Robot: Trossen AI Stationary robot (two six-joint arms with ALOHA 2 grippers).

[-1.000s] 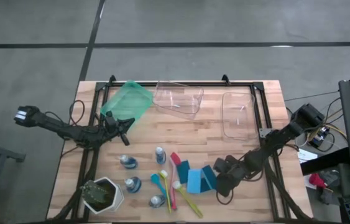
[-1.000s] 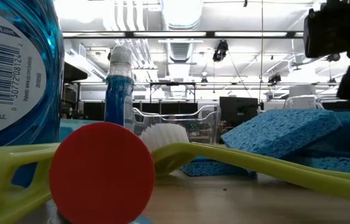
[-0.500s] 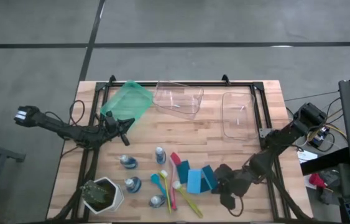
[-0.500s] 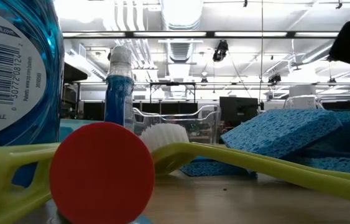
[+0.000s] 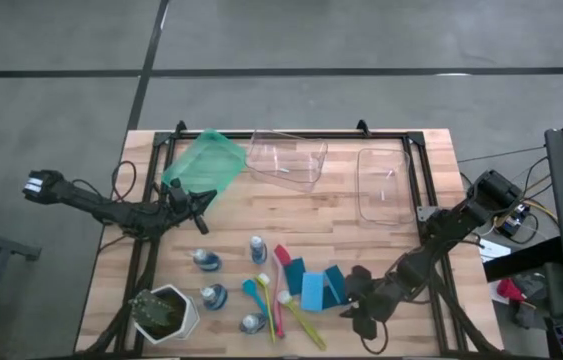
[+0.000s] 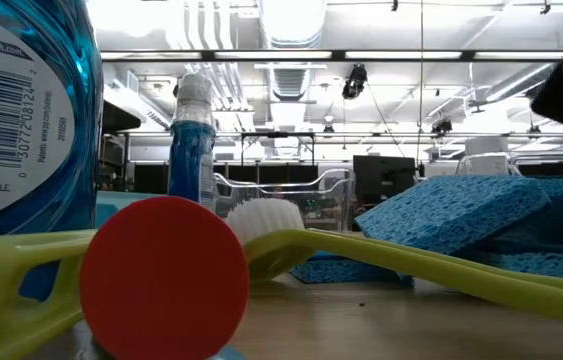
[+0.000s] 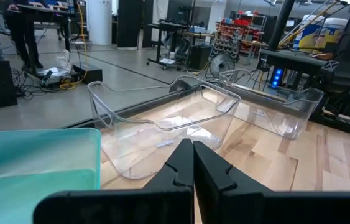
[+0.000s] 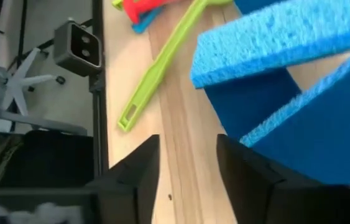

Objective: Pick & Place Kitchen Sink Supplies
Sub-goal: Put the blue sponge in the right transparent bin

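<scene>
Small bottles of blue liquid (image 5: 206, 260) (image 5: 258, 248) (image 5: 213, 296) stand left of the middle of the table. Beside them lie pink (image 5: 281, 272), teal (image 5: 254, 293) and yellow-green brushes (image 5: 303, 322). Blue and teal sponges (image 5: 316, 287) lean on each other, resting on their edges. My right gripper (image 5: 353, 298) (image 8: 187, 180) is open just right of the sponges (image 8: 286, 37), low over the wood, with only bare table between its fingers. My left gripper (image 5: 201, 206) (image 7: 193, 165) is shut and holds nothing, near the green bin (image 5: 204, 165).
A white pot with a green plant (image 5: 166, 312) stands at the near left corner. Two clear bins (image 5: 286, 158) (image 5: 383, 183) stand along the far edge. A black frame (image 5: 431, 250) runs along the table's sides. Bare wood lies between the bins and the supplies.
My right gripper has moved a little toward the table's near edge, staying beside the sponges. In the low view it has drawn off toward the picture's upper right corner. Nothing on the table has moved.
</scene>
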